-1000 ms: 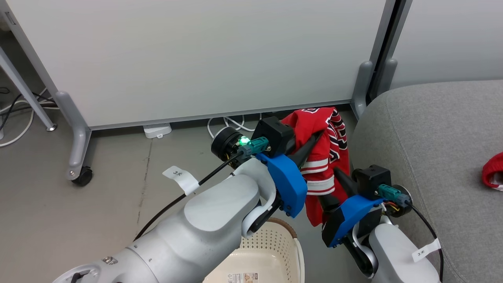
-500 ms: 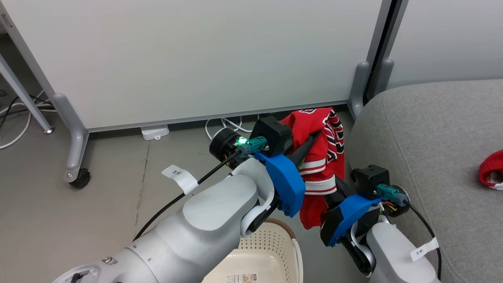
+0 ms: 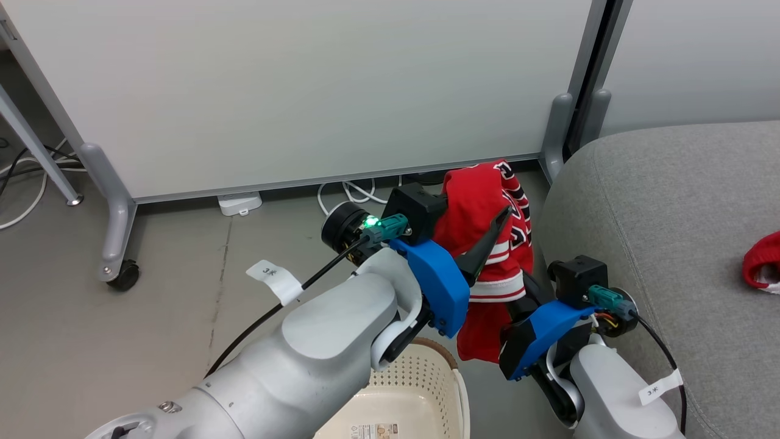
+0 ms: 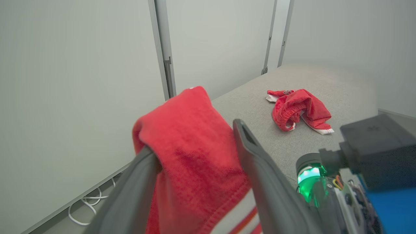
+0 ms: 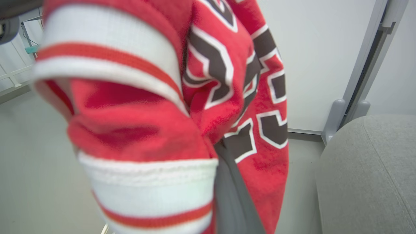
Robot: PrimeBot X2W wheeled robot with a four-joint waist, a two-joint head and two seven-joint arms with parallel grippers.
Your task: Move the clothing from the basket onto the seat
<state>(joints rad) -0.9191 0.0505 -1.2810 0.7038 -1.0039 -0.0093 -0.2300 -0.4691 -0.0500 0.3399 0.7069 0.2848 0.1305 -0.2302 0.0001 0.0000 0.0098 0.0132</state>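
My left gripper [image 4: 191, 139] is wide open; the red jersey [image 3: 481, 201] just drapes over one finger. My right gripper [image 3: 529, 285] is pinched shut on the jersey, so it hangs at 12 o'clock from the basket [image 3: 420, 378]. I think that grip will carry it to the seat [image 3: 670, 201] at 3 o'clock, where the other red garment [image 4: 300, 109] lies.

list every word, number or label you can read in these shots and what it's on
"3" plus a small character I can't make out: left arm's cable tag
Same marking: right arm's cable tag
Block lettering on the red jersey: folded, no word readable
Printed label in the basket: too small to read
Crest on the red garment on the seat: too small to read
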